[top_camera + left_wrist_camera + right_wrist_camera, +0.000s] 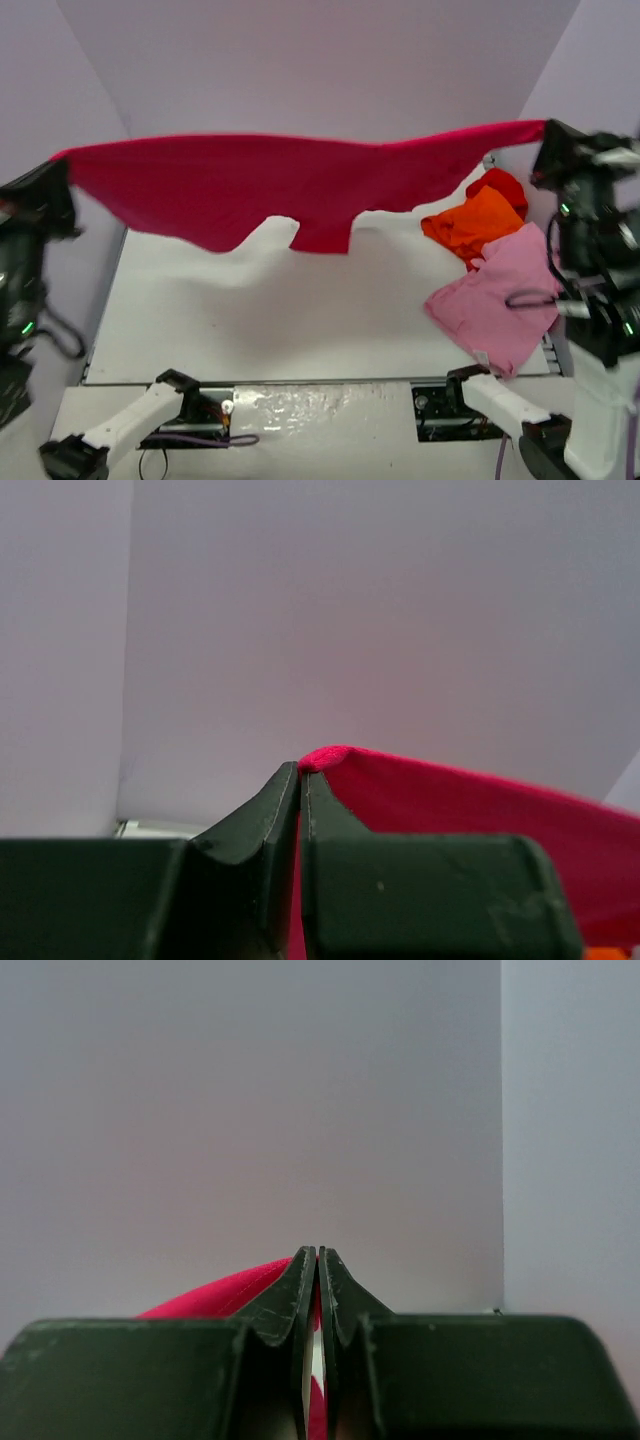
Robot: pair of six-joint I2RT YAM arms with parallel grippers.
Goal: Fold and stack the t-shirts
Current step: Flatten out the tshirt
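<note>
Crimson-magenta t-shirt [250, 185] hangs stretched in the air above the table [250, 330], spanning from one pincer to the other. It is clear of the surface and its lower edge sags toward the middle. Left pincer [60, 168] is clamped shut on the shirt's left end, right pincer [548, 130] is clamped shut on its right end, and both are raised high. Other shirts are piled at the table's right side: red t-shirt [503, 185] at the back, orange t-shirt [475, 225] touching it in front, light pink t-shirt [500, 300] nearest, meeting the orange one's near edge. Left wrist view: fingers pressed together, crimson cloth pinched at the tips and running off to the right. Right wrist view: fingers nearly touching, crimson cloth between them and bulging out left. Only the top view shows the pile and the full span; the pinch itself is blurred there and clear only in the wrist views.
</note>
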